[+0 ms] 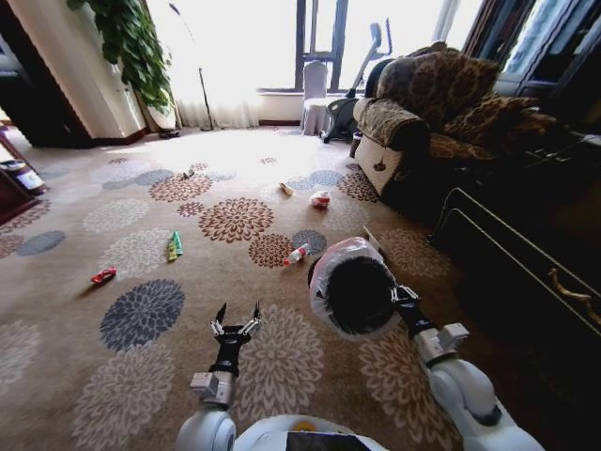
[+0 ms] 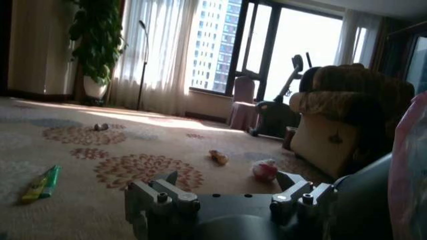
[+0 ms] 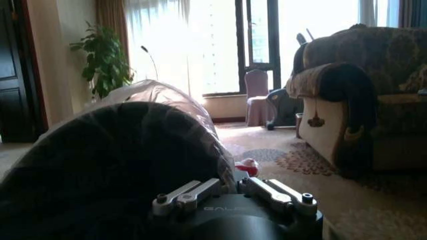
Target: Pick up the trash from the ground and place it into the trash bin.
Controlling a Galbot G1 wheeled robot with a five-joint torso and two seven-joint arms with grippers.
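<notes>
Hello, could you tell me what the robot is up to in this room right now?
It is tidying litter off the carpet. Its right gripper holds the bag-lined trash bin by the rim, raised in front of it. The left gripper hangs open and empty over the floor. A clear bottle, green wrapper, red wrapper and white-red wad lie scattered ahead.

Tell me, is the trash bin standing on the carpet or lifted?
Lifted: the right gripper holds the trash bin by its rim, its mouth tilted toward the head camera. The left gripper is open.
</notes>
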